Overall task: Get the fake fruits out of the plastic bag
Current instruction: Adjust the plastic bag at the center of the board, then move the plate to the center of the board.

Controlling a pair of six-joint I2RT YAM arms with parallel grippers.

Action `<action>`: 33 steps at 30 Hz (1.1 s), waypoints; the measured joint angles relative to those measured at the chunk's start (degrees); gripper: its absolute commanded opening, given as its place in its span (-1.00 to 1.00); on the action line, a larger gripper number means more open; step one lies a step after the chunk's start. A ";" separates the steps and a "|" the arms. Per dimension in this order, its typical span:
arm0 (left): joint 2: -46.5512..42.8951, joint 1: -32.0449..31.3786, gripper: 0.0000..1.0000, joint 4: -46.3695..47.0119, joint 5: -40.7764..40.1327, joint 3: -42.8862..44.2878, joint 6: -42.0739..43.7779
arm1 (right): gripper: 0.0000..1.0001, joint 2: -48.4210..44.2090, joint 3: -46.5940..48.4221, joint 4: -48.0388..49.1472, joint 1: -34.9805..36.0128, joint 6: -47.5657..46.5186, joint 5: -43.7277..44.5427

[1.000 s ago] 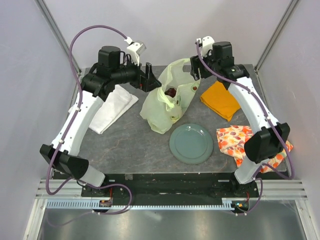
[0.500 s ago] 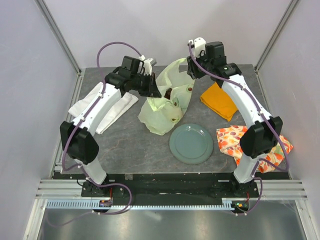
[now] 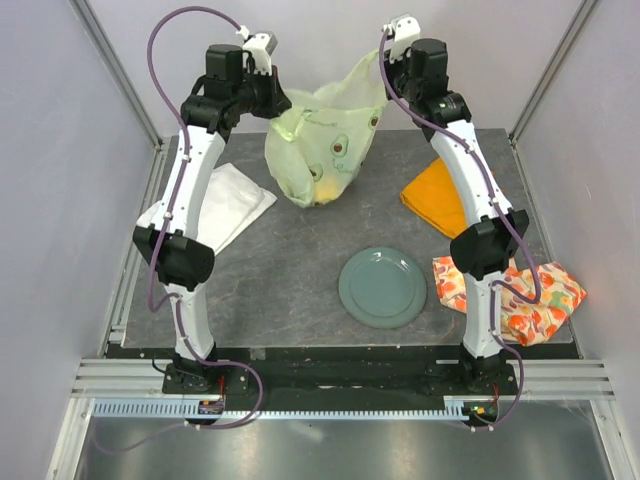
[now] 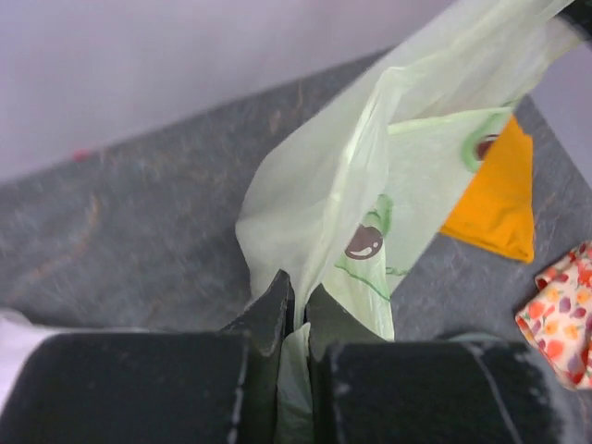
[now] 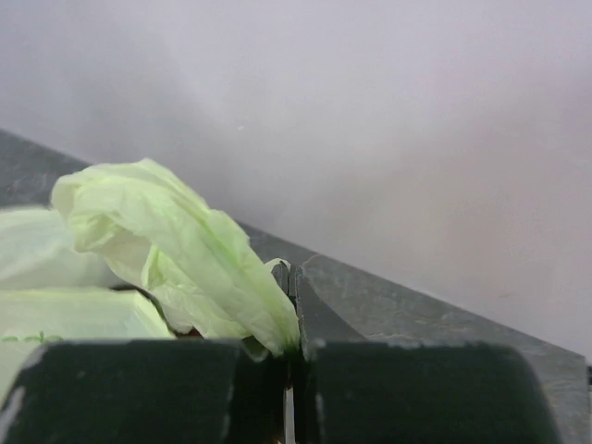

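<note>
- While left hand (image 4: 296,301) and right hand (image 5: 291,282) each pinch the thin, translucent yellow-green plastic bag (image 3: 318,140), it hangs over the tabletop's (image 3: 260,285) 12 o'clock.
- Small plastic fake fruits (image 3: 321,191) sag at its base; pinch firmly, lift level.

Lighting bright, even and diffuse, shadows faint; top view sharp, both wrist views blurred in the dark near foreground.

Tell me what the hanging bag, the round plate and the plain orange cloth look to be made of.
The plastic bag: thin plastic film, pale yellow-green and translucent; it crinkles, and shapes show through it. The plate: grey-green, smooth with a soft sheen; plastic or glazed ceramic, cannot tell which. The orange cloth: likely fabric, matte, lying in soft folds.
</note>
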 measured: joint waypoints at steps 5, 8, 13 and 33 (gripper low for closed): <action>-3.17 -1.79 -0.97 2.47 0.63 -1.42 2.54 | -1.00 -5.70 -7.63 3.45 -1.33 -0.94 1.29; -8.20 -2.62 -0.62 2.67 1.62 -11.76 3.21 | -0.45 -13.68 -21.64 3.96 -1.51 -1.25 0.94; -13.99 -2.93 0.86 1.22 4.00 -28.92 2.93 | 0.32 -23.54 -42.29 0.31 -1.25 -1.14 -2.82; -33.81 -3.26 0.12 -1.97 9.55 -50.51 -9.05 | -0.44 -54.55 -76.06 -22.12 10.43 -23.39 -15.78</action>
